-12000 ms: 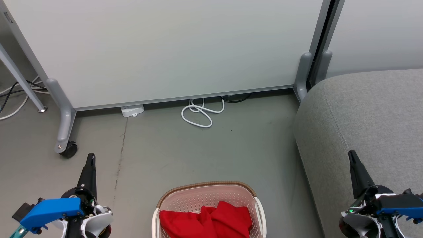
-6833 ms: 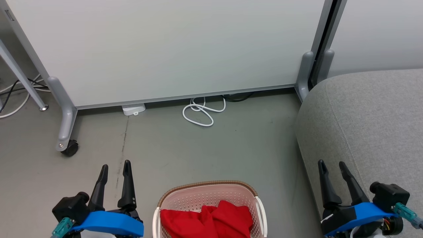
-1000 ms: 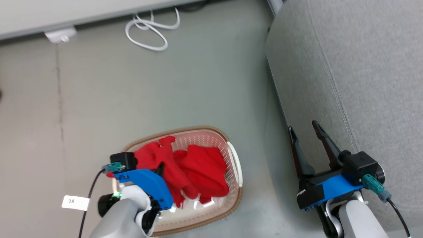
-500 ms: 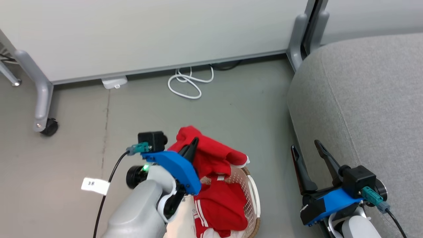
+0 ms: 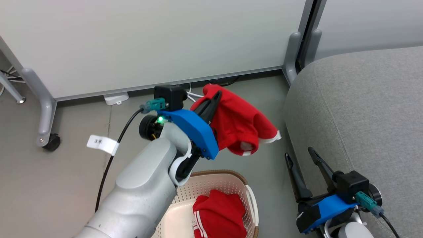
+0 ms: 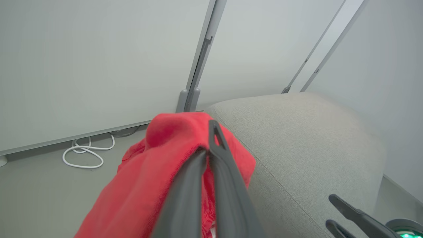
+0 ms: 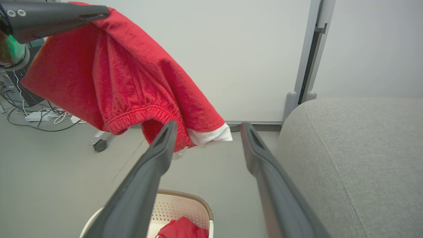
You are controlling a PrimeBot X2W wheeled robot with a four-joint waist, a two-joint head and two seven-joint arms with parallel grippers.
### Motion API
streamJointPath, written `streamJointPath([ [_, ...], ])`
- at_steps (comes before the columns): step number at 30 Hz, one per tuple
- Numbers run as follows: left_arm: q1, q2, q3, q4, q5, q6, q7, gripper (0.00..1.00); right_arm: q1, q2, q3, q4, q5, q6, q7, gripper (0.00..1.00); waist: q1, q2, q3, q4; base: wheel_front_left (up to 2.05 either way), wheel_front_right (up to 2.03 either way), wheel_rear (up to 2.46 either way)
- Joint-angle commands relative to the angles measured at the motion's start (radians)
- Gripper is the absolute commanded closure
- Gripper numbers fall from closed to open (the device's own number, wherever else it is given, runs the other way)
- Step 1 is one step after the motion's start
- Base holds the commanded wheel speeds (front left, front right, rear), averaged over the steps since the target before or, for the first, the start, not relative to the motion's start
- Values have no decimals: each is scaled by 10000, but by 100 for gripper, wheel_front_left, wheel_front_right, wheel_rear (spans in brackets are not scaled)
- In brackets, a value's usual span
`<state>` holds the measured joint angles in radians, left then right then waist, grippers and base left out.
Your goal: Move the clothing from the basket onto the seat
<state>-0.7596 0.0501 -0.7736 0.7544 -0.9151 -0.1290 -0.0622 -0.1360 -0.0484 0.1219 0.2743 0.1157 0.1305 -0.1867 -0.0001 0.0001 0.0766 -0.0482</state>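
Note:
My left gripper (image 5: 216, 96) is shut on a red garment (image 5: 241, 124) with white trim, held in the air above the floor, between the basket and the seat. The cloth drapes over the closed fingers (image 6: 218, 155) in the left wrist view, and the held red garment (image 7: 125, 76) hangs high at the left of the right wrist view. A second red garment (image 5: 219, 216) with white stripes lies in the cream basket (image 5: 243, 190) at the bottom. The grey seat (image 5: 363, 109) fills the right side. My right gripper (image 5: 299, 157) stands open beside the seat's edge, holding nothing.
A white partition on grey castor legs (image 5: 46, 112) stands behind. A white cable coil (image 6: 84, 155) and a white power strip (image 5: 114, 98) lie on the floor at its foot. More cables and a power strip (image 7: 38, 115) lie at the far left.
My left arm has lifted the red garment higher and toward the seat, clear of the basket. The other garment has stayed in the basket. The head camera has shifted.

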Motion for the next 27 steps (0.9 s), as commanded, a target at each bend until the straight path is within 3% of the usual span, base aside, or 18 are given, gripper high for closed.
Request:
streamJointPath([
  [1, -265, 7, -81, -57, 32, -25, -49, 100, 134, -35, 37, -36, 54, 5, 39, 0, 1, -1, -56, -49, 0, 0, 0],
  [19, -905, 8, -884, -114, 377, 64, -240, 100, 390, -35, 109, -206, 70, 5, 246, 0, 1, -1, -377, -336, 0, 0, 0],
  [27, -693, 7, -1121, -275, 326, 92, -342, 100, -291, -35, 437, -318, -332, 5, 542, 0, 1, -1, -291, -328, 0, 0, 0],
])
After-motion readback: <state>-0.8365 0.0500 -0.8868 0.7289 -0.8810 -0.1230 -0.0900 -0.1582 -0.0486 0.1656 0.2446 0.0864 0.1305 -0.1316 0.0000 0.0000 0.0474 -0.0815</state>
